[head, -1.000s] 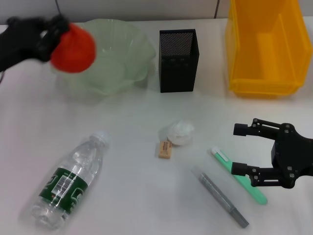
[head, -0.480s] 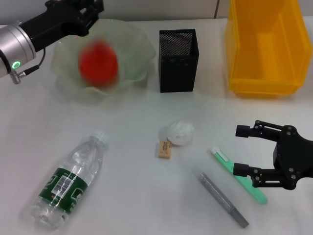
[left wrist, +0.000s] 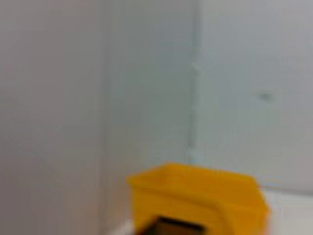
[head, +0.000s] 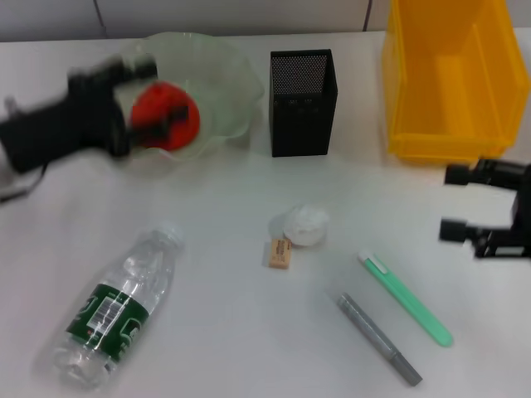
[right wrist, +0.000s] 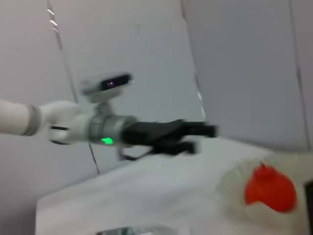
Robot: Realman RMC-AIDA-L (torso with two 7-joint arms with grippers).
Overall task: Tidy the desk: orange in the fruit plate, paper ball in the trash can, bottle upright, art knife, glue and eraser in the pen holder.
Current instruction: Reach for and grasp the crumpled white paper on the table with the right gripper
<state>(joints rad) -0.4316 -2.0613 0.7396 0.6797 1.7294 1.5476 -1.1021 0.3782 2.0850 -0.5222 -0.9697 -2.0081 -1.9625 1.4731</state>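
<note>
Since the orange (head: pixel 166 124) lies in the fruit plate (head: pixel 228 83) and the left gripper (head: pixel 153 104) is open beside it, you next send the open, empty right gripper (head: pixel 465 203) to the paper ball (head: pixel 305 224).

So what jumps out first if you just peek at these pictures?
The bright red-orange orange sitting in the pale green fruit plate at the far left, with the black left gripper right over it. Next, the big yellow trash can at the far right corner. Nearer the front, a clear bottle lies on its side on the white table, left of a small paper ball.
</note>
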